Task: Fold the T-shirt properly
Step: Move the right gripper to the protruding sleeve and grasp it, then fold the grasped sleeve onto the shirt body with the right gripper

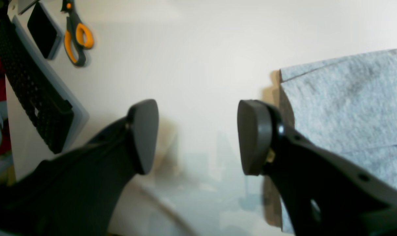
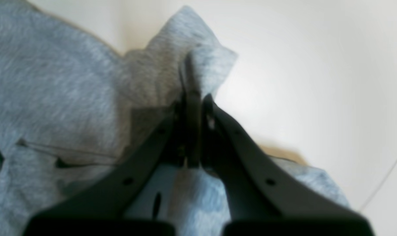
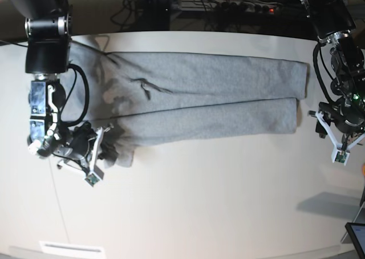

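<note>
The grey T-shirt [image 3: 205,96] lies across the white table, folded lengthwise into a long band. In the right wrist view my right gripper [image 2: 193,98] is shut on a bunched corner of the T-shirt [image 2: 54,82]. In the base view that gripper [image 3: 108,148] sits at the band's near left end. My left gripper [image 1: 198,137] hovers open over bare table with nothing between its pads, and the T-shirt's [image 1: 349,114] edge lies just beside one finger [image 1: 254,137]. The left arm [image 3: 342,71] stands off the band's right end.
Orange-handled scissors [image 1: 76,36], a flat black pad [image 1: 42,29] and a black perforated strip [image 1: 31,88] lie near the table's edge in the left wrist view. A tablet corner [image 3: 356,233] shows at lower right. Cables run behind the table [image 3: 199,202].
</note>
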{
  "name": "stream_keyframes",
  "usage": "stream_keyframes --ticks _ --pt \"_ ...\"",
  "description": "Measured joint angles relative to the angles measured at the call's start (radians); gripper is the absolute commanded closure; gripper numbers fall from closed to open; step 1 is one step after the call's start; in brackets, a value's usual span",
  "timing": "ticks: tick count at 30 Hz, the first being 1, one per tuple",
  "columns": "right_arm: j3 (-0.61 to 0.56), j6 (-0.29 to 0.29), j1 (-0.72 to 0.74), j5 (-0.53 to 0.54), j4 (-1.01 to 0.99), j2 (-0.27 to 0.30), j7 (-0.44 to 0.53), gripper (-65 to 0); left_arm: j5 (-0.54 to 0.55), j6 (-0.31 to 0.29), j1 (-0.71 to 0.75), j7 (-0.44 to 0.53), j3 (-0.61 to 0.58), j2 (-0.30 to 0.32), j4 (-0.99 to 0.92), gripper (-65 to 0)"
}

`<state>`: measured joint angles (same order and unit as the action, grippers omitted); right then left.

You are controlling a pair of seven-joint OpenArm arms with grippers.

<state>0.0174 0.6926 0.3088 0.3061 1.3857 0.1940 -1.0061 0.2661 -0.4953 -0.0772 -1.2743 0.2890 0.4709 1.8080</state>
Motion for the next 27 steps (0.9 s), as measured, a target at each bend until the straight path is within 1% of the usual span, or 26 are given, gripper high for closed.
stream_keyframes --ticks 5,8,11,17,22,27 --pt "0.016 0.001 -0.085 0.004 0.121 -0.004 -0.026 0.0 0.001 0.000 -0.003 0.000 0.000 -0.002 0.000 -37.8" --pt "0.058 0.006 -0.124 0.000 0.171 -0.007 -0.092 0.0 0.000 0.000 -0.003 0.000 -0.001 -0.002 0.000 -37.8" --pt "0.102 0.003 -0.145 0.001 0.221 -0.016 -0.107 0.0 0.001 0.000 -0.005 0.000 -0.001 -0.003 -0.001 -37.8" --pt "0.140 0.004 -0.214 0.002 0.317 -0.024 -0.180 0.0 0.001 0.000 -0.007 0.002 -0.002 -0.003 -0.005 -37.8" --pt "0.172 0.004 -0.245 0.003 0.340 -0.025 -0.219 0.0 0.000 0.000 -0.010 0.002 -0.001 -0.005 -0.085 -37.8" --pt "0.195 0.003 -0.288 0.001 0.352 -0.026 -0.230 0.0 0.003 0.000 -0.006 0.067 -0.001 -0.005 -0.126 -37.8"
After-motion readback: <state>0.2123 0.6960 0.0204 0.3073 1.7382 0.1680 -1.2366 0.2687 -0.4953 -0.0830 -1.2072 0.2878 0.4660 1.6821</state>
